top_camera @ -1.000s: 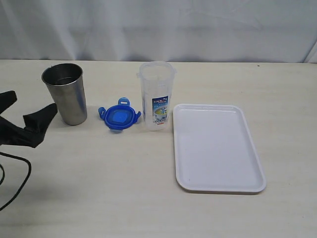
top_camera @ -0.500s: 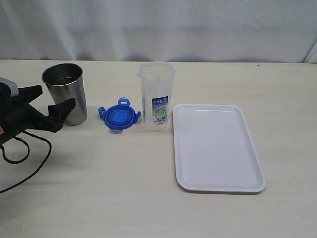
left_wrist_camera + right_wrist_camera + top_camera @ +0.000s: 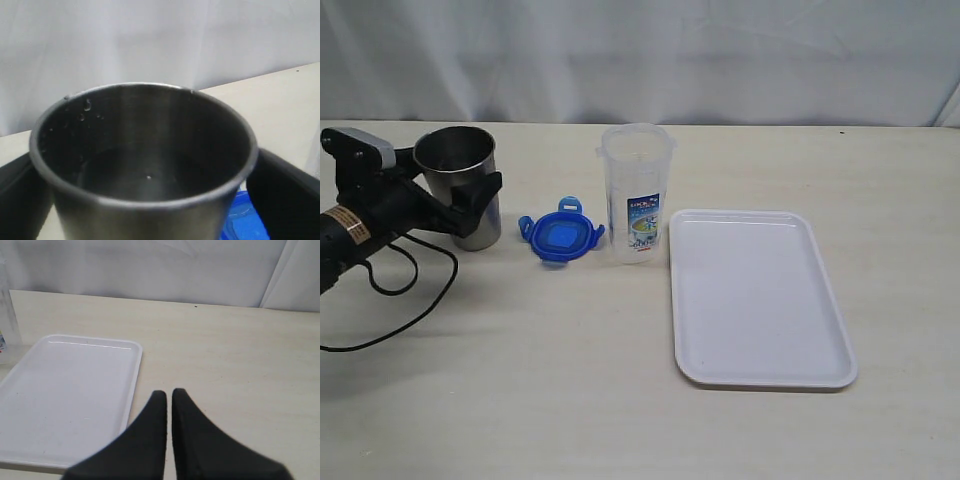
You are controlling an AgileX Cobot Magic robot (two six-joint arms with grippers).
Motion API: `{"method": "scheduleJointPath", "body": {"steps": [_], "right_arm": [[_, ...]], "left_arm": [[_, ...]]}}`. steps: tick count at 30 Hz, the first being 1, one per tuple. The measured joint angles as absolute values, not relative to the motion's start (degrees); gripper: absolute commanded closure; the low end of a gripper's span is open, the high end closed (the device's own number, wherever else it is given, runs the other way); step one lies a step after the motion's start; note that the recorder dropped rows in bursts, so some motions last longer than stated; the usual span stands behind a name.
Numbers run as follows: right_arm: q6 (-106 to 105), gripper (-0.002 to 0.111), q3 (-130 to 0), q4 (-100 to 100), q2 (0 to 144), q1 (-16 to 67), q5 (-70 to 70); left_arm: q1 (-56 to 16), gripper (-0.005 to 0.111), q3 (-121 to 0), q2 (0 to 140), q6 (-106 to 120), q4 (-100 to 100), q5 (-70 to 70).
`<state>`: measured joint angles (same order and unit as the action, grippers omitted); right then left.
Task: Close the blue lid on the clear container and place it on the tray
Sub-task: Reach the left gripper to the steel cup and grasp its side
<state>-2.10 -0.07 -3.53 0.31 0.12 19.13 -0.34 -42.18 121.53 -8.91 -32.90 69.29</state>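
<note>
**Left tool straddles the steel cup; lid, canister and tray sit untouched**

From across the room, the pale, faintly grained counter (image 3: 620,400) carries four things in a row before a white cloth backdrop (image 3: 640,60). The brushed steel cup (image 3: 460,160), tapered and open-topped, stands at the left. The left tool (image 3: 460,198) is spread wide around it, matte black, with a black cable (image 3: 410,290) looping behind the arm. The blue lid (image 3: 560,235), round glossy plastic with its snap flaps splayed out, lies flat between the cup and the clear container (image 3: 637,190). That container is a tall transparent cylinder, uncapped and upright, printed label facing out, standing on the counter just beside the tray's far left corner. The tray (image 3: 760,375) is smooth white plastic, rectangular with rounded corners and a low rim.

A second ago the left tool hung near the counter's left edge, short of the cup. It has since swung in and the cup stands slightly nearer the lid. Lid, container and tray have not moved.

The left wrist camera looks into the cup, with droplets (image 3: 87,105) on its dull inner wall. Black fingers (image 3: 287,195) flank it on either side, and a sliver of the lid shows beyond.

The right wrist camera shows the right tool (image 3: 167,392) pinched nearly together, holding nothing, above bare counter beside the tray.
</note>
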Motion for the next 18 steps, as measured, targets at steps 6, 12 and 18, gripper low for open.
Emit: {"method": "scheduleJointPath", "body": {"steps": [6, 12, 18], "right_arm": [[-2.1, 0.104, -0.07, -3.53, 0.31, 0.12, 19.13], [-2.1, 0.104, -0.07, -3.53, 0.31, 0.12, 19.13], [-2.1, 0.104, -0.07, -3.53, 0.31, 0.12, 19.13]], "left_arm": [[-1.37, 0.015, -43.2, 122.36, -8.91, -32.49, 69.29], [-1.4, 0.018, -43.2, 122.36, -8.91, -31.2, 69.44], [-1.4, 0.058, -43.2, 122.36, -8.91, -31.07, 69.44]]}}
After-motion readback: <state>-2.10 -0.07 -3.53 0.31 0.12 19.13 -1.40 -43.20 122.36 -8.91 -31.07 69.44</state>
